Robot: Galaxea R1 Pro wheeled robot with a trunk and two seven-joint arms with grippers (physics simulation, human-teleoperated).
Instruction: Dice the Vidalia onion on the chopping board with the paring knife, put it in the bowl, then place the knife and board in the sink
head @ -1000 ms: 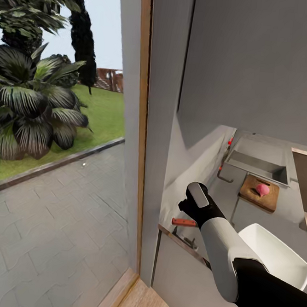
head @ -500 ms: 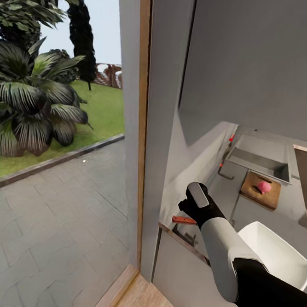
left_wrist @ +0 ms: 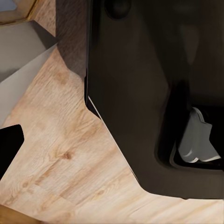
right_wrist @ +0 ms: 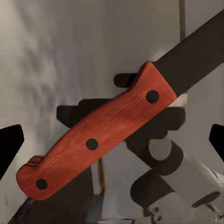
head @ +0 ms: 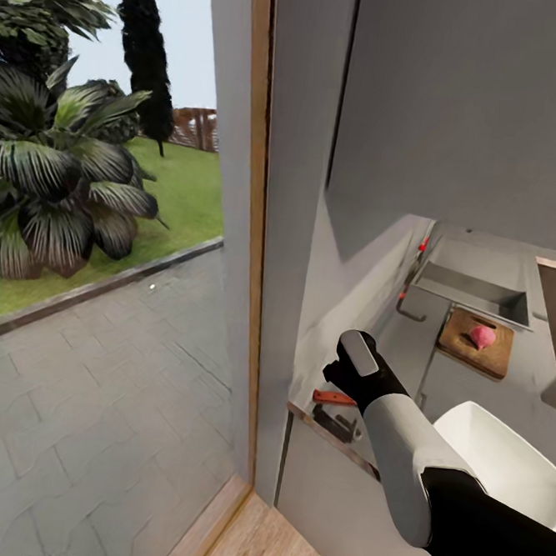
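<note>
The paring knife lies on the grey countertop, its red riveted handle and dark blade right under my right gripper. That gripper is open, a black fingertip on either side of the handle; I cannot tell whether they touch it. From the head, the knife handle pokes out beside my right wrist. Farther along, the pink Vidalia onion sits on the chopping board, just in front of the sink. The white bowl is near my right forearm. My left gripper hangs open over the floor.
A grey wall with a wooden door frame stands close on the left of the counter, with a paved yard and plants beyond. A chrome faucet rises beside the sink. The robot's dark base stands on the light wood floor.
The head view has drifted a little, so sink and board sit slightly further right in the picture. My right arm keeps the same pose over the knife.
</note>
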